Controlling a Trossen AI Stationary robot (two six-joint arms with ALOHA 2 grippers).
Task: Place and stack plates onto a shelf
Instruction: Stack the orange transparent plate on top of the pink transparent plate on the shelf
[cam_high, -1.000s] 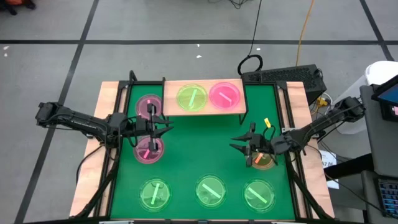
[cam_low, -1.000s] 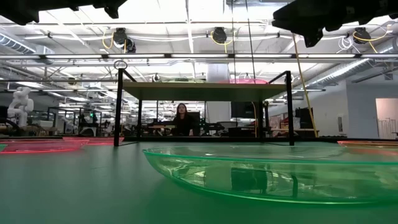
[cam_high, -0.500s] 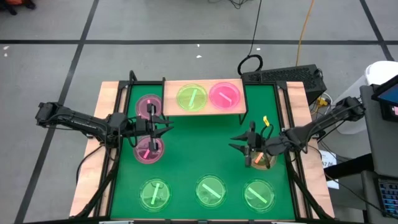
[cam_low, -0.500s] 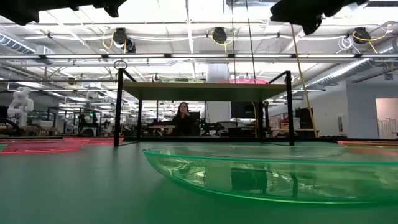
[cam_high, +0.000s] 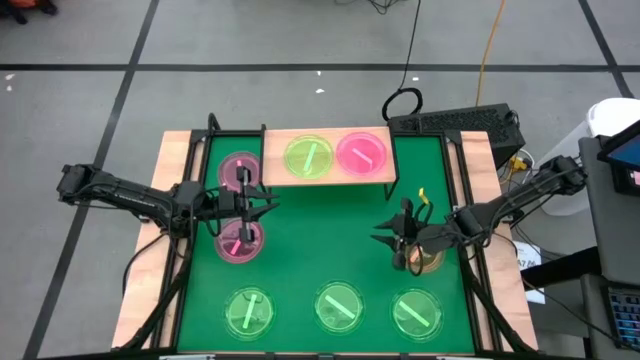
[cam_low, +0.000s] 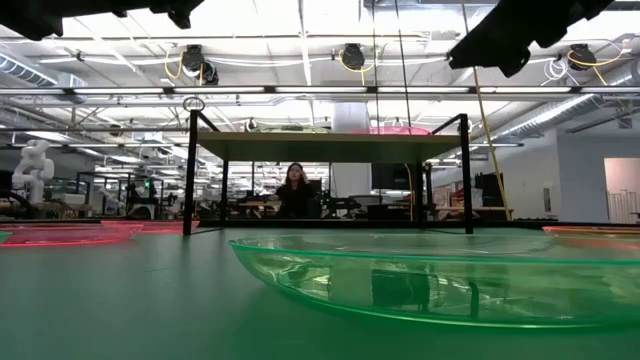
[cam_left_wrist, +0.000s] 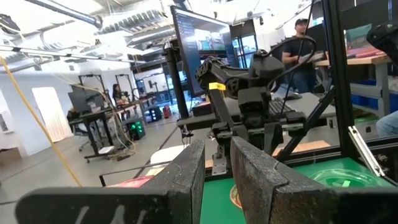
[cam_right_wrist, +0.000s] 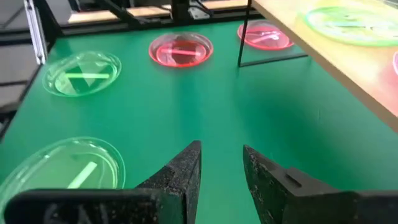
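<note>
On the right side of the green mat (cam_high: 320, 250), the right pincer (cam_high: 400, 243) hovers over an orange plate (cam_high: 428, 260), which lies near the mat's right edge. Its fingers stand slightly parted with nothing between them. The step in hand looks like the reach for this plate. The next move would call for lowering the fingers to catch the thin rim, then lifting the plate to the shelf (cam_high: 328, 158) at the far side.

The shelf, a pale wooden board on thin black legs, already carries a green plate (cam_high: 308, 157) and a pink plate (cam_high: 361, 152) side by side. Another pink plate (cam_high: 240, 169) lies on the mat left of the shelf. Three green plates (cam_high: 339, 306) line the near edge.

The left pincer (cam_high: 243, 206) waits above a further pink plate (cam_high: 240, 240), fingers close together and apparently empty, though the wrist view is poor for this.

All the plates are shallow, round, translucent and glossy, each crossed by a bright bar. Such thin, slick rims may slip.
</note>
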